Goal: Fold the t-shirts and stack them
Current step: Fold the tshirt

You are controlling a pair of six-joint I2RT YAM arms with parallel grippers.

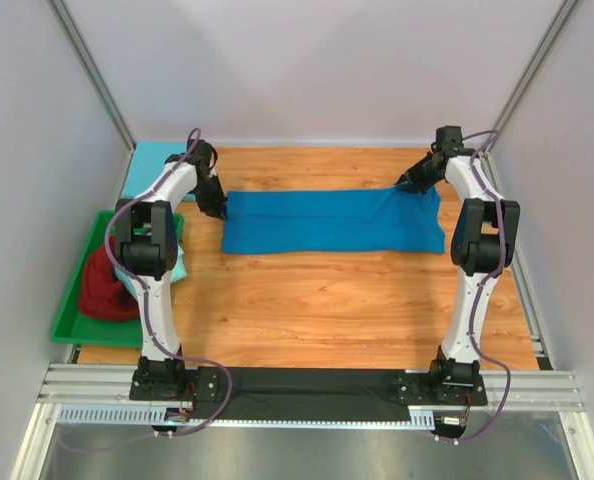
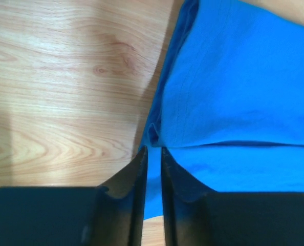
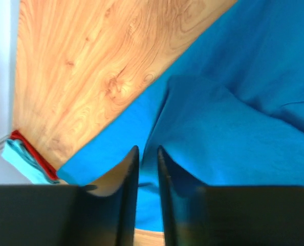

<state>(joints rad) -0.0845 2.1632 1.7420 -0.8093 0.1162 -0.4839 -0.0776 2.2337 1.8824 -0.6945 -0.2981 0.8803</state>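
Fingers of your left gripper (image 2: pixel 153 148) are standing a narrow slit apart, and blue cloth is showing through the slit. You cannot tell from this whether they are pinching it. The tips are sitting right at the left short edge of the royal blue t-shirt (image 1: pixel 327 222), where the hem is puckering up against them.

Your right gripper (image 3: pixel 147 147) is showing a similar narrow slit, with blue cloth filling it and a ridge of fabric running up to the tips. Whether it is gripping is not clear either. In the top view it is meeting the shirt's far long edge, a little left of the far right corner, where the cloth is drawing up into a ridge toward it.

That shirt is lying across the far half of the wooden table (image 1: pixel 327 320) as a long flat band, reaching from one gripper to the other.

At the far left corner a sky blue t-shirt (image 1: pixel 155 160) is lying flat. Nearer you on the left, the green tray (image 1: pixel 69 318) is holding a red heap of cloth (image 1: pixel 105 292) with a pale aqua piece (image 1: pixel 178 262) beside it, partly hidden behind the left arm (image 1: pixel 152 250).
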